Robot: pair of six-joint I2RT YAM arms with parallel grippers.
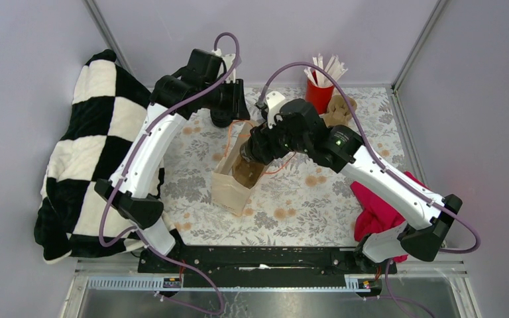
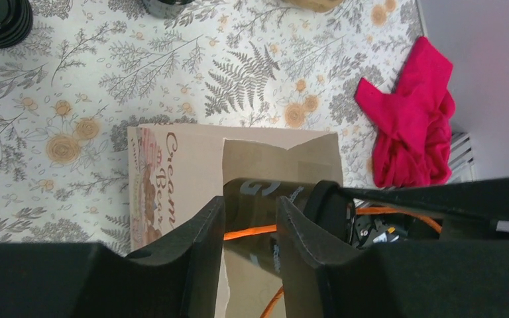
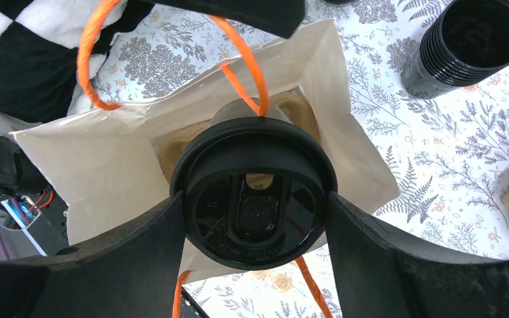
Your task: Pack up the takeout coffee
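Right jaws around coffee cup (image 3: 255,199), orange handle (image 3: 242,73) across bag (image 3: 106,165)

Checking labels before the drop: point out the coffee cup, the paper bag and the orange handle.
coffee cup (image 3: 255,199), right wrist view, centre of its black lid.
paper bag (image 3: 106,165), right wrist view, cream side wall.
orange handle (image 3: 81,63), right wrist view, left cord loop.
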